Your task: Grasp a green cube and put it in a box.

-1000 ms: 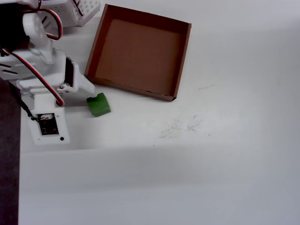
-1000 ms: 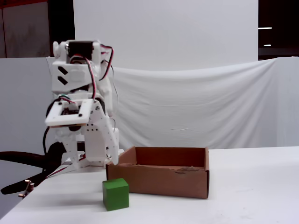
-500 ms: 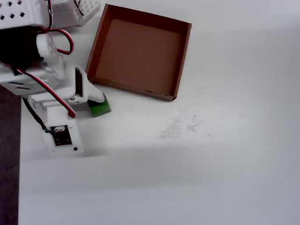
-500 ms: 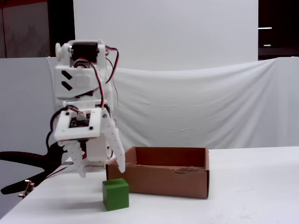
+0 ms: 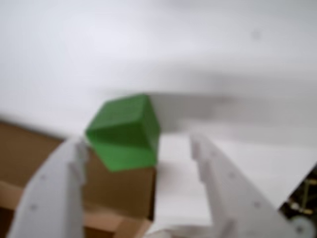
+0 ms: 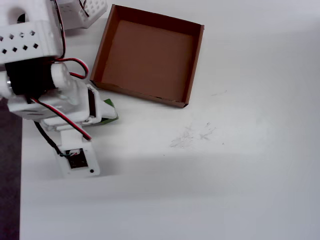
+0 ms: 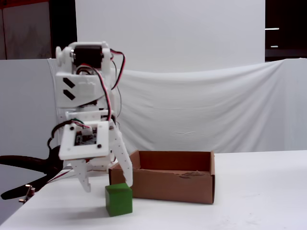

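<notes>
The green cube (image 5: pixel 124 131) rests on the white table just outside the near corner of the box (image 5: pixel 121 191). My gripper (image 5: pixel 138 144) is open. In the wrist view the cube sits at the fingertips, close to the left finger (image 5: pixel 54 188), with a wide gap to the right finger (image 5: pixel 228 183). In the fixed view the cube (image 7: pixel 118 199) stands on the table just below the gripper (image 7: pixel 106 184), left of the brown cardboard box (image 7: pixel 172 184). In the overhead view only a sliver of the cube (image 6: pixel 109 111) shows beside the arm, below the box (image 6: pixel 192 65).
The arm's body and red and black wires (image 6: pixel 45 90) cover the left part of the overhead view. The table's left edge (image 6: pixel 21 175) runs beside a dark floor. A white cloth backdrop (image 7: pixel 201 110) hangs behind the table. Scuff marks (image 6: pixel 192 134) lie mid-table.
</notes>
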Available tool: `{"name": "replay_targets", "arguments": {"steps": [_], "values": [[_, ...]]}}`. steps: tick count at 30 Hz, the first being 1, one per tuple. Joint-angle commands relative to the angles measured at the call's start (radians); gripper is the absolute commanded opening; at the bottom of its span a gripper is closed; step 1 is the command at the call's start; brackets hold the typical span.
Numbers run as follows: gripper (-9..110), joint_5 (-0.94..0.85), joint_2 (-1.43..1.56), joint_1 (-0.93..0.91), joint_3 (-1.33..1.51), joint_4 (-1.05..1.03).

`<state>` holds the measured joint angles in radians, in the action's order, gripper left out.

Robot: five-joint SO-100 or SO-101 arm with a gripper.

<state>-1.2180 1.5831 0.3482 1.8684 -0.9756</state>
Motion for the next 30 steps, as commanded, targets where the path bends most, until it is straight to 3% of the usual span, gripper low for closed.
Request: {"name": "replay_targets", "arguments": {"steps": [1,30], "values": [[29,-0.020,0.005,0.021,-0.057,-0.008],[27,-0.014,-0.086,0.072,-0.038,0.000]]}}
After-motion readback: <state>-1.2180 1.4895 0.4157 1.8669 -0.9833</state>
